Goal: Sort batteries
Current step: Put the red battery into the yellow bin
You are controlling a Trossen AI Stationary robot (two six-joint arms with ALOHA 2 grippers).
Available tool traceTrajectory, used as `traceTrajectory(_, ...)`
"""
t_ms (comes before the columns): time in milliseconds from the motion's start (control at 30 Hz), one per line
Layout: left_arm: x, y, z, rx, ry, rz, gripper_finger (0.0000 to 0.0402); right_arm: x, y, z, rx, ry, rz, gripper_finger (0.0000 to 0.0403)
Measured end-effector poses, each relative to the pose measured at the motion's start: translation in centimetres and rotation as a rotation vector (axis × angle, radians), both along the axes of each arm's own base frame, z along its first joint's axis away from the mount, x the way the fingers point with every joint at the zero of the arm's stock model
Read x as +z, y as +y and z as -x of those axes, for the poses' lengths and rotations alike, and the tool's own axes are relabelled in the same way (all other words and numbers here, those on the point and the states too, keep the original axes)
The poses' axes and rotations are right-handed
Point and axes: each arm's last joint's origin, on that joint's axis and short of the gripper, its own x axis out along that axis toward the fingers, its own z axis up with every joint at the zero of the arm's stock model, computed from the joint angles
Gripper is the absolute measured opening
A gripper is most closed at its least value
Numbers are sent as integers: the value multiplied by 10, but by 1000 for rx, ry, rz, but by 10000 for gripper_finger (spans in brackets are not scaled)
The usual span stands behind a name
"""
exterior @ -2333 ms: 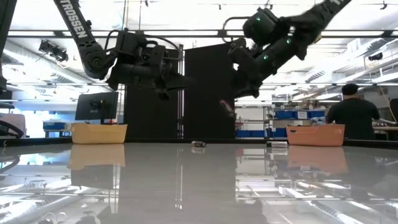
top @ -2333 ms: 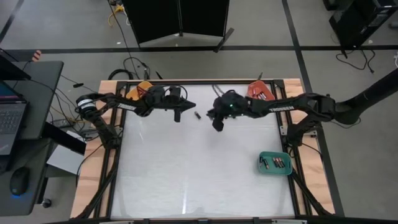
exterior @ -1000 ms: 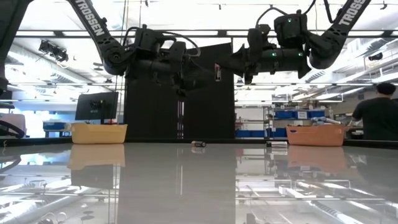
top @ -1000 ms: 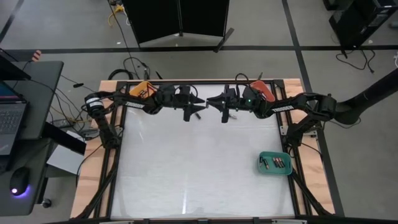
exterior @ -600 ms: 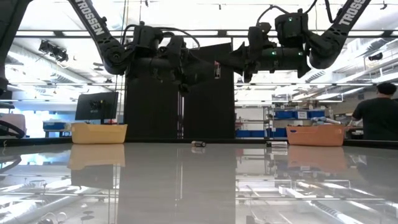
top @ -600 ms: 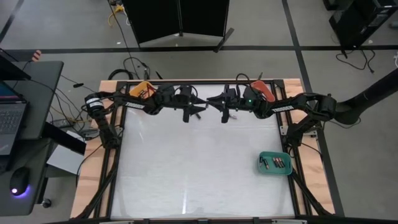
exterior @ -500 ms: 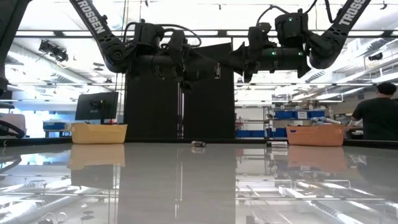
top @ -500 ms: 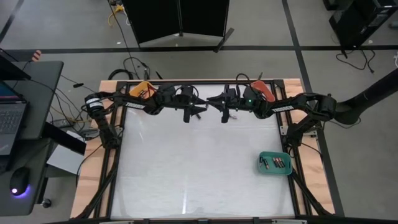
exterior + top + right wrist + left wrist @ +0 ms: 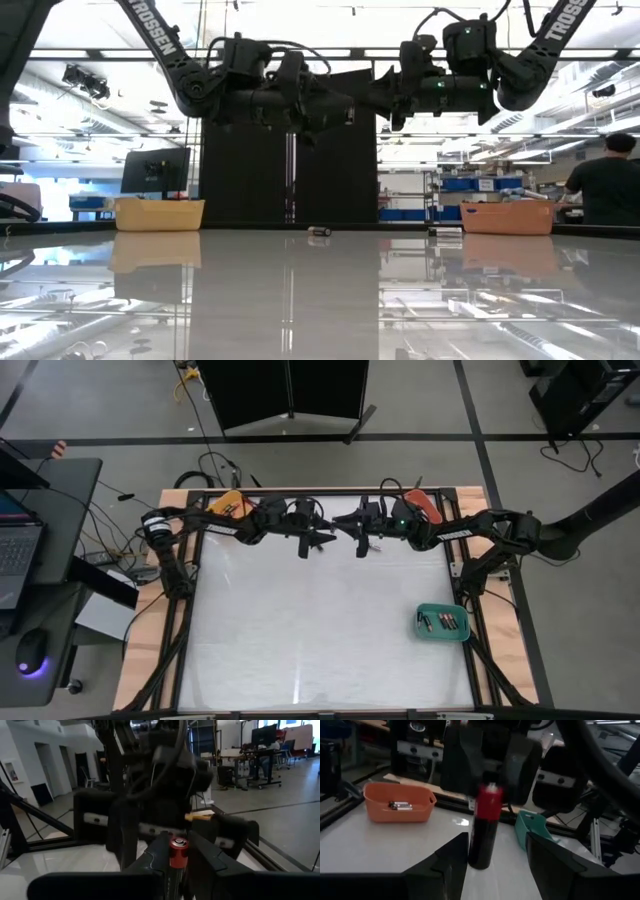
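Red-and-black battery [image 9: 484, 826] is pinched between the fingers of the right gripper [image 9: 178, 854], held up in the air over the far middle of the table [image 9: 310, 630], well clear of the surface. In the right wrist view its red end with a silvery cap faces the camera.

Left gripper [image 9: 495, 862] faces the right one at about the same height. Its fingers stand wide apart, one on each side of the held battery's black end, not touching it. In the high view the two gripper tips nearly meet near the far edge; in the low view both arms hang high above the tabletop.

Two batteries lie on the table near the far edge, below the two grippers.

Green tray [image 9: 442, 623], near the right edge, holds several batteries. Red-orange tray [image 9: 399, 801], at the far right corner, holds a few batteries. Orange tray [image 9: 159, 213] sits at the far left corner; contents cannot be seen.

A person [image 9: 604, 184] stands in the room beyond the table, on the low view's right.
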Motion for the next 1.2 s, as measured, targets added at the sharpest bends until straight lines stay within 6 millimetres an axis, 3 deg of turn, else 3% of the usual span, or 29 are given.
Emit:
traceTrajectory(367,-4,1,-4,-3,-71,17,192,0,0,0,7,-3,6,57)
traceTrajectory(533,-4,2,-4,3,-67,16,147,0,0,0,8,-3,10,57)
traceTrajectory(733,-4,2,-4,10,-73,-31,61,0,1,0,12,-4,7,57)
traceTrajectory(933,-4,2,-4,11,-77,-33,56,1,1,0,11,-6,2,59)
traceTrajectory(1200,13,8,6,2,-69,-28,56,3,-1,2,-7,-14,-37,169)
